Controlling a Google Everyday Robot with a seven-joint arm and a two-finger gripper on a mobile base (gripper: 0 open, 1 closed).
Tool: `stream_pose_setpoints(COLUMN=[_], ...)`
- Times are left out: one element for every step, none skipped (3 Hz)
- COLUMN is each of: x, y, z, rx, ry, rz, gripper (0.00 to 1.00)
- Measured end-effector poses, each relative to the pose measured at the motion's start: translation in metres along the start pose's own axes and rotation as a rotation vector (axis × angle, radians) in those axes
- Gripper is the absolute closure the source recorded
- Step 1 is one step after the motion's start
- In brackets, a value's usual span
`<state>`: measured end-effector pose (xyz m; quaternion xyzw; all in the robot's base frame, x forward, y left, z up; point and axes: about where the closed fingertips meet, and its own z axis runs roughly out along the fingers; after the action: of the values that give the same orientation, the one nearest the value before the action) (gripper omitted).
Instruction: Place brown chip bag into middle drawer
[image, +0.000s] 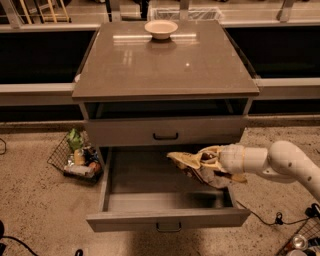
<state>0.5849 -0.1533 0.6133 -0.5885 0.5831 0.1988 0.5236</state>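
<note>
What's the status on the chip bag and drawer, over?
Gripper at right side of middle drawer, jaws shut on brown chip bag. Bag not yet released. Drawer open, nothing blocking.

Our arm (280, 157) is smooth and off-white, built of rounded tube-like shells. The wrist section is a plain cylinder with a thin tan ring around it, and behind it a bulbous elbow shell carries a few small dark specks. Our hand (206, 161) is cream-coloured and narrower than the wrist. It sits at the arm's tip above the right side of the middle drawer (167, 218), closed on the brown chip bag (184, 160).
</note>
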Motion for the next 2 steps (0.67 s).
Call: stream_pose_setpoints(x=[0.029, 0.063], y=[-0.027, -0.036], z=[0.033, 0.069], rx=[-0.015, -0.004], ry=[-0.05, -0.079], rz=[0.022, 0.085], gripper=[1.0, 1.0])
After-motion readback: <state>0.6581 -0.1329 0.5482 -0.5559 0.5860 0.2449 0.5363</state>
